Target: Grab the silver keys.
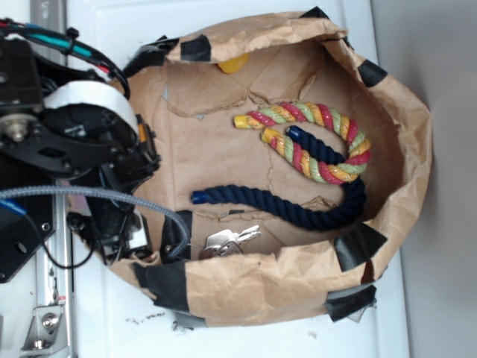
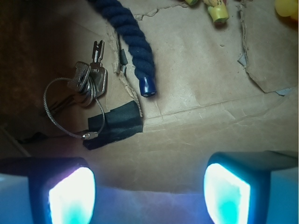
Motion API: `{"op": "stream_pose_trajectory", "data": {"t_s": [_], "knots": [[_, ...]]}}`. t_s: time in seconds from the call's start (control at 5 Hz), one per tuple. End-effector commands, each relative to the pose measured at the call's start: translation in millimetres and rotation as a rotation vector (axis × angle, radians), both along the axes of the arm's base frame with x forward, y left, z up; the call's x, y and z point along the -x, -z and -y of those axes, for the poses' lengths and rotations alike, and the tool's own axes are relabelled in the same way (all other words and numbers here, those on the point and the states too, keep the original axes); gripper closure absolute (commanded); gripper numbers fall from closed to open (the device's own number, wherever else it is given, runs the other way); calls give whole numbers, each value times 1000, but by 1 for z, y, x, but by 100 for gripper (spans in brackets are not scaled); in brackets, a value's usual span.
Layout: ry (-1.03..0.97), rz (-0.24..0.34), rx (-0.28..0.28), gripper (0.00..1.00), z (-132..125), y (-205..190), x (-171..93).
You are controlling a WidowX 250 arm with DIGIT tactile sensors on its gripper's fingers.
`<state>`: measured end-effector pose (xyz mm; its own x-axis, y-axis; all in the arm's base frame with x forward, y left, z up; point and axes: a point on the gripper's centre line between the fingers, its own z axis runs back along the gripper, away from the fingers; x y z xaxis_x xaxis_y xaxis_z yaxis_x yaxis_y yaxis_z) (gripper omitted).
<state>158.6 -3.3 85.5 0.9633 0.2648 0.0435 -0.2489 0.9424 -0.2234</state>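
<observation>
Gripper (image 2: 149, 193) jaws are spread wide with nothing between them, only bare brown paper visible in the gap. Both fingertips (image 2: 72, 196) glow pale blue-white in the wrist view, sitting at the bottom of that view, above the paper floor; cannot tell whether they touch it.

Silver keys (image 2: 91, 79) lie flat on the floor of the paper-lined bin (image 1: 402, 156), in shadow. Their thin wire ring (image 2: 58, 109) loops out to the side and its clasp rests right at a strip of black tape (image 2: 117, 123). Exterior view puts the keys (image 1: 229, 241) hard against the bin wall nearest the bottom of that view, close to the arm (image 1: 82, 149) side. Keys are apart from the gripper, not between the fingers.

Navy rope (image 1: 298, 209) curves across the bin floor; one capped end (image 2: 147, 86) stops just beside the keys without touching them. Multicolour rope (image 1: 320, 142) is bent into a U deeper in the bin, overlapping the navy one at the far curve; its yellow-tipped ends (image 2: 217, 11) just show at the top of the wrist view.

Yellow object (image 1: 232, 63) is partly hidden under the folded paper rim at the opposite wall, well apart from the keys. More black tape patches dot the rim.
</observation>
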Motion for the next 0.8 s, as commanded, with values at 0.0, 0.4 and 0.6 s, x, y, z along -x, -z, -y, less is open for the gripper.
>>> {"op": "stream_pose_trajectory", "data": {"t_s": [0.0,0.4,0.6], "knots": [[1,-4,7,0,1,-4,3],[-130,-64,19,0,6,-1,-43],[-160,-84,48,0,4,-10,-55]]}}
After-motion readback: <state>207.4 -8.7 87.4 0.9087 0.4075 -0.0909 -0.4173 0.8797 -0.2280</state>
